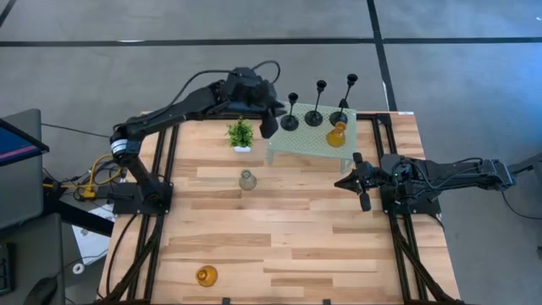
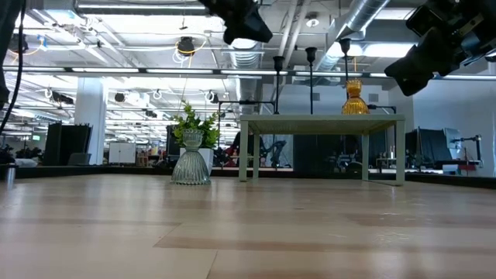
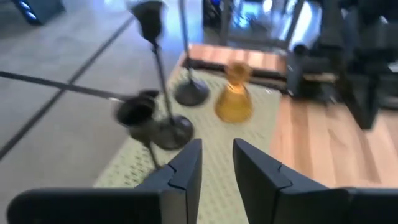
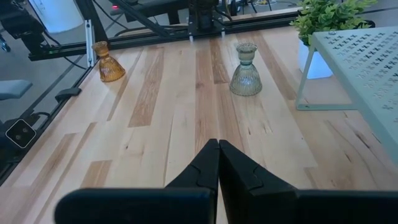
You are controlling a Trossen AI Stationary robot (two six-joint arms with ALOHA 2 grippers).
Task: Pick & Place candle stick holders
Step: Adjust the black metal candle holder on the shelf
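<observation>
Left gripper (image 1: 269, 125) hovers with fingers apart and empty at the near corner of the mesh stand (image 1: 305, 146), the three black holders (image 1: 314, 118) and one amber holder (image 1: 337, 135) just beyond. From the low view, stems stand tall. Left wrist view: a black stem (image 3: 163, 93) is close ahead; a careless sweep may topple it. Right gripper (image 4: 217, 149) is closed, empty, facing the clear holder (image 4: 246, 78).

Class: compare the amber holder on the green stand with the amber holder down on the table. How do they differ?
Place: one amber holder sits raised on the mesh stand; the other amber holder sits on the bare table.
Company: the first stands beside three black holders; the second stands alone near the table's front edge.
Shared: both squat, amber glass, upright.
</observation>
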